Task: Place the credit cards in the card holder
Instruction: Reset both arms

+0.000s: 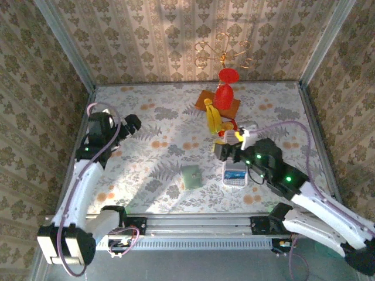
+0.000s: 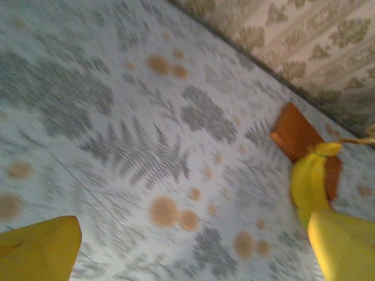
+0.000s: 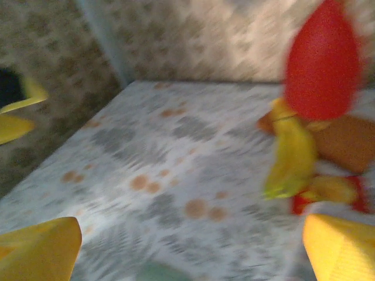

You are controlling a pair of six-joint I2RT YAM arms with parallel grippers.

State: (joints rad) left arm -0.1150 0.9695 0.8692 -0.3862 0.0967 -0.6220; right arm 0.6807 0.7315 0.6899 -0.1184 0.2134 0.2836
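**Both grippers wide open, cards in their tray**

In its own wrist view the left gripper [image 2: 190,249] has its yellow fingertips [image 2: 38,252] spread to the two bottom corners. Between them is nothing but the fern-patterned table [image 2: 135,117]. The right gripper [image 3: 187,252] is the same: jaws far apart, nothing held, though that view is blurred.

From above, the left gripper [image 1: 133,124] hangs over the left part of the table, well away from the task's things. The right gripper [image 1: 220,151] hangs high over the middle of a white tray [image 1: 235,184] in which the credit cards [image 1: 235,172] lie as a striped row. It does not touch the tray.

The sage-green card holder [image 1: 191,176] lies flat on the table to the left of the tray, near it but apart, with no card in it that I can see.

Farther back are yellow bananas [image 1: 214,117], a red object [image 1: 224,93] and a brown board [image 1: 202,98] under them.
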